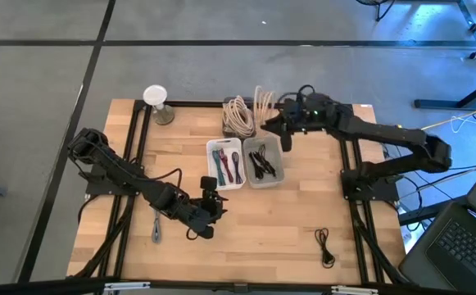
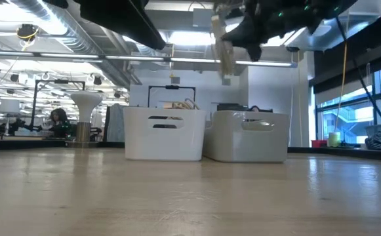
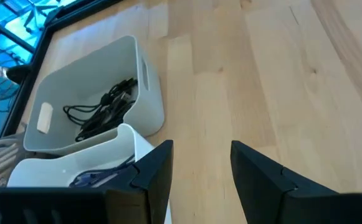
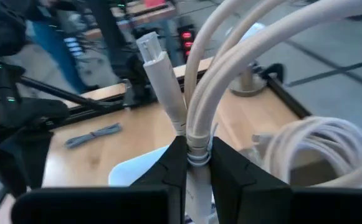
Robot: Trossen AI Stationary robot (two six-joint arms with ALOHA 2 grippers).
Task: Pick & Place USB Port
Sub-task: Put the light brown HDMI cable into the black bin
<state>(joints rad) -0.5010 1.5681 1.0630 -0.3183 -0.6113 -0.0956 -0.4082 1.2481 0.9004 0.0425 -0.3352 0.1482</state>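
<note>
My right gripper [image 1: 277,124] is high over the far end of the two bins, shut on a bundled cream USB cable [image 1: 264,102]. In the low view the cable [image 2: 223,47] dangles from the gripper [image 2: 241,31], well above the bins. A pile of similar cream cables [image 1: 238,116] lies in a dark bin by the far edge. My left gripper [image 1: 210,200] waits open over the near left part of the table, beside the white bin [image 1: 225,164]. The grey bin [image 1: 264,160] holds black cables. My right gripper pinches the cream cable bundle between its two fingers at a banded spot [image 4: 197,154] where the loops gather. The loops [image 4: 243,43] and a plug end [image 4: 151,48] stick out beyond the fingertips. The bundle is lifted clear of the table and bins.
A black cable [image 1: 325,246] lies near the table's near right corner and a grey cable [image 1: 156,225] near the left arm. A white stand-like object [image 1: 156,102] sits at the far left. Bare wood lies between the bins and the near edge.
</note>
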